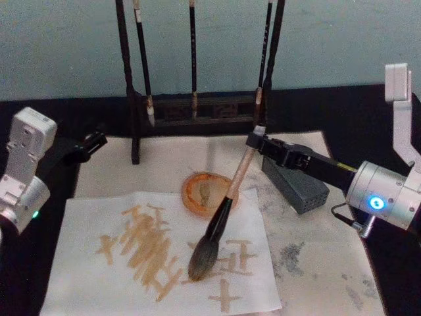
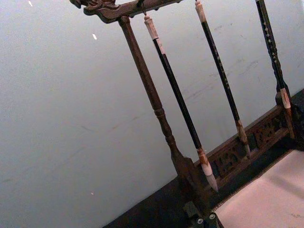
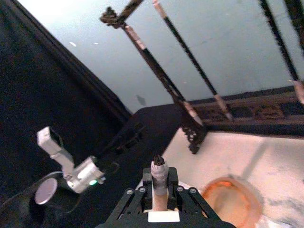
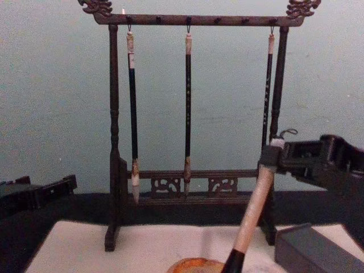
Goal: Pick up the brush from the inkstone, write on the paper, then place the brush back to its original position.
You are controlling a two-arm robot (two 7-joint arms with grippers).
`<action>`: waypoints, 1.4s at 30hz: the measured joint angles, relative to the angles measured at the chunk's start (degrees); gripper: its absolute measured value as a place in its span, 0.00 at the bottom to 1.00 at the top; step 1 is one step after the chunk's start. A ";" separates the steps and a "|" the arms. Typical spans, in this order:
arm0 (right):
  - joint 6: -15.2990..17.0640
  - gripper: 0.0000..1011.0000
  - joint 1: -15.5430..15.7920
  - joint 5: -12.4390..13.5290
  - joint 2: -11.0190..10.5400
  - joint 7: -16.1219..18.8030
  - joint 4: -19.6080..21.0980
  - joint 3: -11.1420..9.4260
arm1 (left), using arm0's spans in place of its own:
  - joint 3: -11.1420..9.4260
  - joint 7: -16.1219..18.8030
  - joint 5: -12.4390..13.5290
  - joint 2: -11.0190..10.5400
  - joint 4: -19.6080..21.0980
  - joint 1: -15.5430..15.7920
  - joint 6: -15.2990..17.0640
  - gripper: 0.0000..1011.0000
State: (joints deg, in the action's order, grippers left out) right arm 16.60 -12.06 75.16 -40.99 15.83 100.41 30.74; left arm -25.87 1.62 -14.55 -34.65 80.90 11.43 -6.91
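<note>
My right gripper [image 1: 254,140] is shut on the top of the brush's [image 1: 227,207] pale handle. The brush slants down to the left, and its bushy grey head touches the paper [image 1: 85,276]. That paper is a white sheet bearing several tan strokes. In the right wrist view the handle end [image 3: 159,167] sticks up between the fingers. The chest view shows the same grip [image 4: 273,154] on the brush [image 4: 253,213]. The dark grey inkstone block [image 1: 297,187] lies under my right arm. My left gripper [image 1: 92,143] is parked off the paper's far left corner.
A round orange dish [image 1: 200,192] sits just behind the brush's black part. A wooden rack [image 1: 135,118] with three thin hanging brushes stands at the back. The paper lies on a larger stained off-white mat [image 1: 309,257] on a black tabletop.
</note>
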 joint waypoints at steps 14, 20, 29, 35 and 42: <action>-2.76 0.20 -0.15 -0.87 -1.66 -2.25 -1.75 1.00 | 0.00 0.00 0.00 0.00 0.00 0.00 0.00 0.99; -3.28 0.20 0.22 -0.90 -2.57 -2.44 -1.40 0.47 | 0.00 0.00 0.00 0.00 0.00 0.00 0.00 0.99; -4.14 0.20 1.50 0.21 -4.40 -2.25 0.38 -1.04 | 0.00 0.00 0.00 0.00 0.00 0.00 0.00 0.99; -4.51 0.20 2.13 0.85 -5.20 -2.03 1.50 -1.68 | 0.00 0.00 0.00 0.00 0.00 0.00 0.00 0.99; -4.99 0.20 2.57 1.62 -5.62 -1.39 3.45 -1.91 | 0.00 0.00 0.00 0.00 0.00 0.00 0.00 0.99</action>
State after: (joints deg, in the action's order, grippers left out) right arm 11.61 -9.49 76.77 -46.61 14.44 103.86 28.83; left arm -25.86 1.62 -14.55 -34.64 80.90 11.43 -6.91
